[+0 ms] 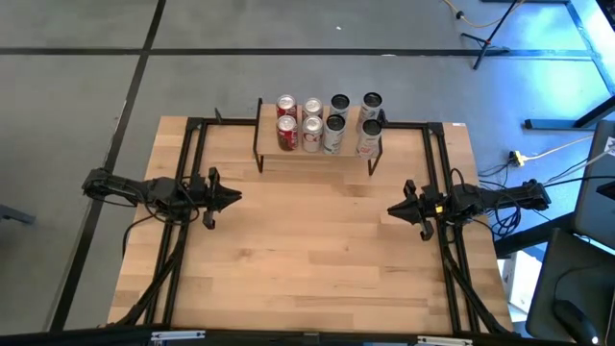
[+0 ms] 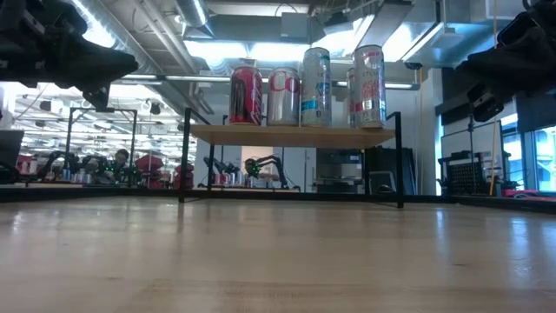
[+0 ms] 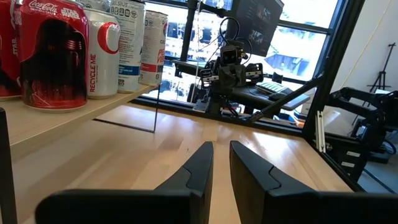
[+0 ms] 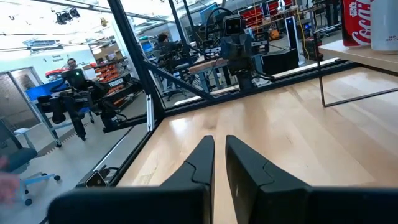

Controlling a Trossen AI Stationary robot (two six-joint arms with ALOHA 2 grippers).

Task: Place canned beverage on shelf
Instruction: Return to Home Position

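Neatly, eight cans point(image 2: 315, 87) upright on shelf point(image 2: 295, 136); left and right jaws nearly pressed together, empty, apart from it

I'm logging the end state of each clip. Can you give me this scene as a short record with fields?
shelf: at the far middle of the table
cans: eight, upright on the shelf, in two rows of four
red cans: two, one behind the other, at the shelf end on the left arm's side
left hand: raised over the table's left side, fingers close together, holding nothing
right hand: raised over the table's right side, fingers close together, holding nothing
status: every can in view stands on the shelf
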